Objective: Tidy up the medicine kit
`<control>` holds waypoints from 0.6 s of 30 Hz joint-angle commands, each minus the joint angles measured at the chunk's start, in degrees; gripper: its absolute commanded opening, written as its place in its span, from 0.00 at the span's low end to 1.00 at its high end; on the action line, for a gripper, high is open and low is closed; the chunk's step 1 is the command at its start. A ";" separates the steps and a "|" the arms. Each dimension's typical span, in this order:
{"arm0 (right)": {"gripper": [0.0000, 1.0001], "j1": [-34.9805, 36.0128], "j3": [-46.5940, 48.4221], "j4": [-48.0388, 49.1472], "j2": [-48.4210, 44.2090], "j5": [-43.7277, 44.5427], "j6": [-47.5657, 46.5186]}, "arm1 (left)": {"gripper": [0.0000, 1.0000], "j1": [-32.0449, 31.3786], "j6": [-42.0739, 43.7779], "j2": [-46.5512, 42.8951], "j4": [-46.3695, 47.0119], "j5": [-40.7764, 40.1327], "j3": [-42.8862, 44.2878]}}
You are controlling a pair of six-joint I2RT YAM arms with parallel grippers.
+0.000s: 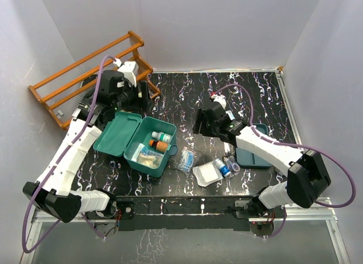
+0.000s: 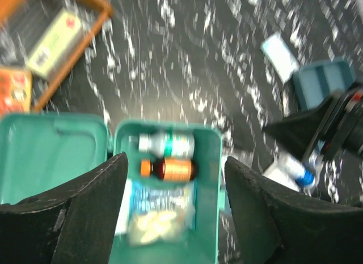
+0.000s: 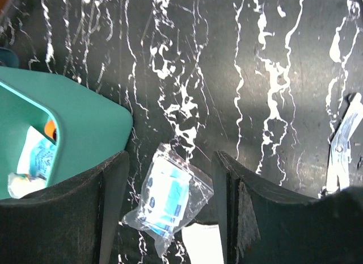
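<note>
The left gripper (image 2: 176,159) is hovering over the teal-green rectangular plastic medicine kit (image 1: 118,133), jaws partly apart and gripping nothing. The kit is lying lid-open on the left of the black marbled bench (image 1: 255,99) (two bottles inside). Just right of it, a clear plastic packet with blue print (image 3: 164,201) is lying slantwise directly beneath the right gripper (image 3: 170,156), which is likewise partly open, empty and the nearer one.

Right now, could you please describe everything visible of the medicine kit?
The kit is a teal-green plastic box with rounded corners, lying open on the black marbled table, left of centre, its lid folded flat to the left. Inside lie a white-capped bottle, an amber bottle with an orange cap, and clear packets.
</note>
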 commanded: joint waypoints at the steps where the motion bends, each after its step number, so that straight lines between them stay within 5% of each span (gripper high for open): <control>1: 0.57 -0.37 -0.89 -0.53 1.21 -2.20 1.41 | 0.64 -0.02 -4.30 -2.31 -16.01 3.98 -3.04; 10: 0.57 -0.74 -1.52 -1.61 9.87 -18.70 -8.10 | 0.46 -2.24 -7.41 0.70 -26.23 8.64 -9.75; 18: 0.54 -0.76 -0.76 -3.22 14.33 -17.89 -13.06 | 0.27 -9.33 -7.20 9.95 -29.68 2.42 -13.52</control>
